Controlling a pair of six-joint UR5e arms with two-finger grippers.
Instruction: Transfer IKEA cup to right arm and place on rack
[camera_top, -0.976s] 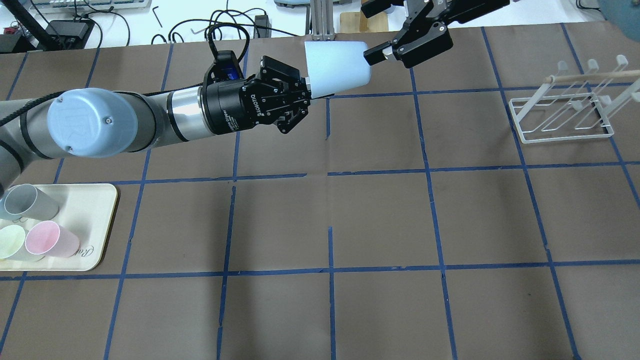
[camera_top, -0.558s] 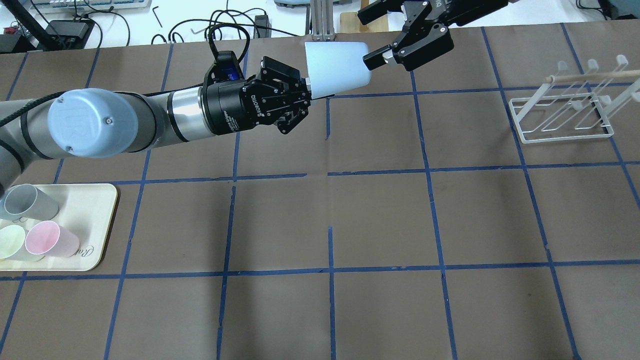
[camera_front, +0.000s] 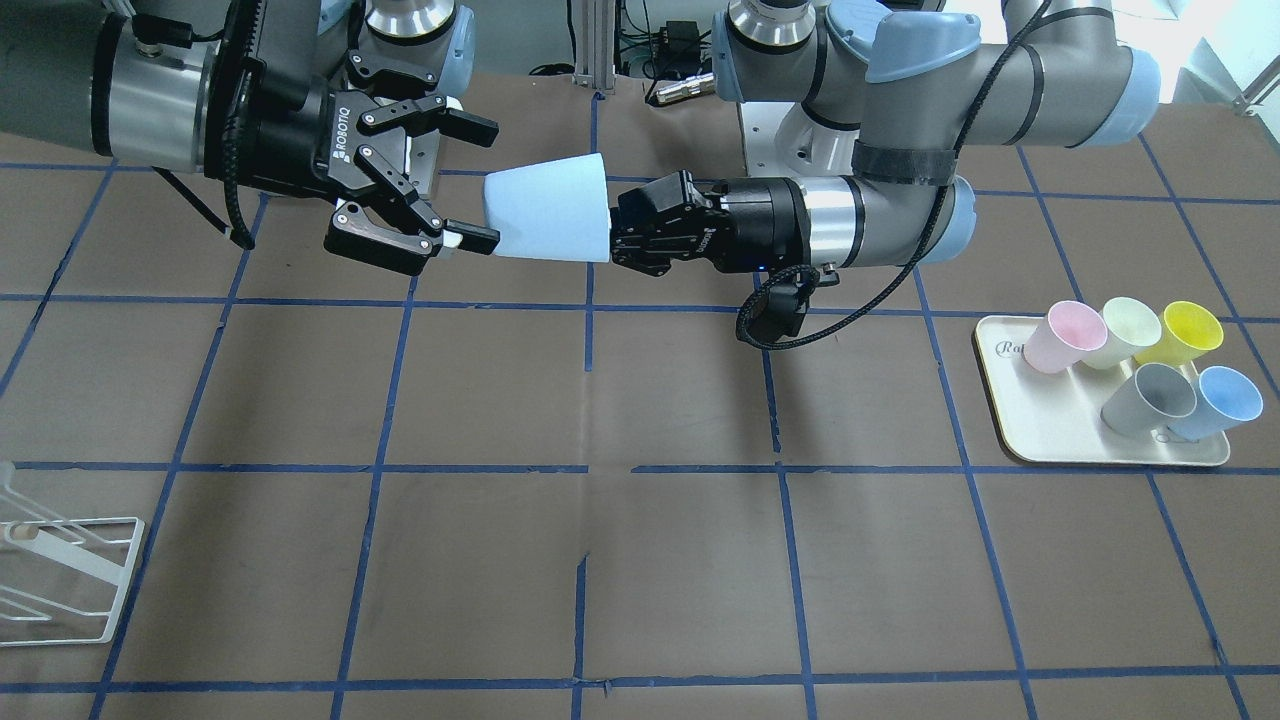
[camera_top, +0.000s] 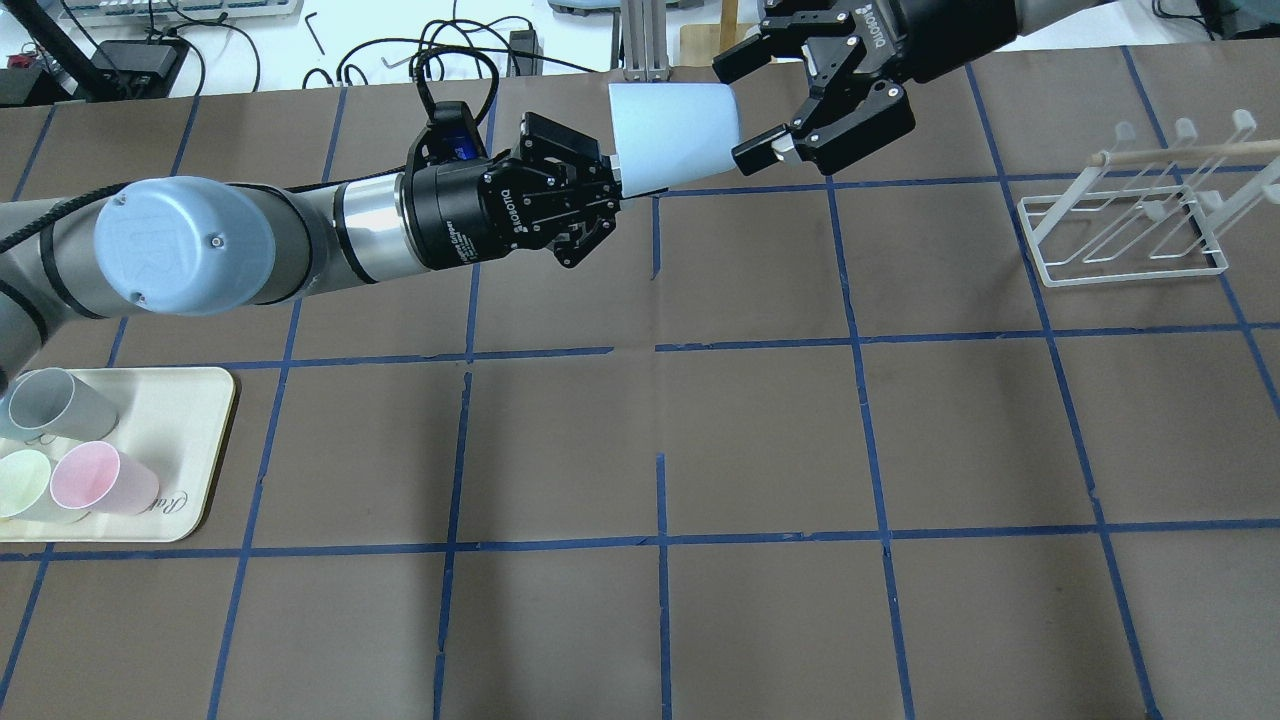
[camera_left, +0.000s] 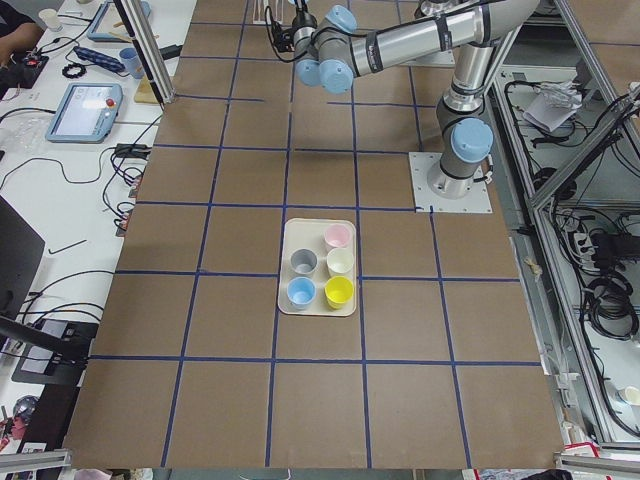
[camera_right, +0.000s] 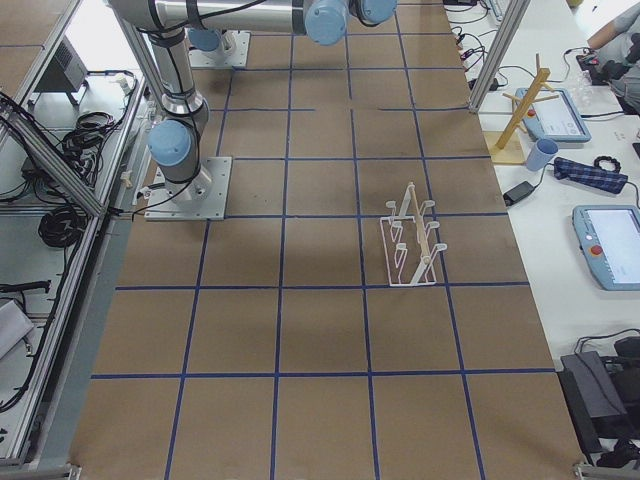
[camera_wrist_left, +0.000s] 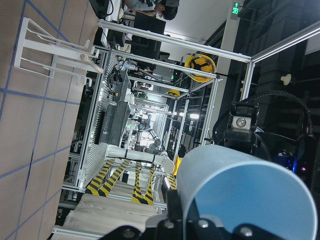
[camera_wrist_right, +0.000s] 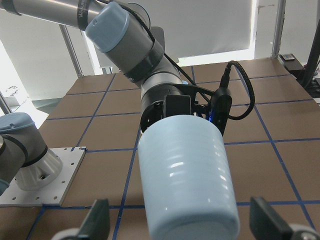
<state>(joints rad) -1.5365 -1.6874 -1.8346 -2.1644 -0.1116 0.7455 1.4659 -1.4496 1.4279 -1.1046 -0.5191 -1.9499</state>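
The IKEA cup (camera_top: 670, 135), pale sky-blue, is held on its side in mid-air above the table's far middle. My left gripper (camera_top: 612, 178) is shut on its rim, as the front view (camera_front: 618, 225) also shows. The cup's base points at my right gripper (camera_top: 742, 112), which is open, one finger on each side of the base, apart from it. In the front view the cup (camera_front: 550, 210) lies between the right gripper (camera_front: 482, 185) and the left one. The right wrist view shows the cup (camera_wrist_right: 185, 180) close up between its fingers. The white wire rack (camera_top: 1130, 220) stands at the far right.
A cream tray (camera_front: 1050, 430) at the robot's left holds pink, pale green, yellow, grey and deeper-blue cups. The tray (camera_top: 170, 440) sits at the overhead view's left edge. The rack also shows in the front view (camera_front: 60, 570) and the right side view (camera_right: 412, 240).
My right gripper has shifted towards the robot, so its open fingers now straddle the cup's base. The left arm and the cup have not moved.
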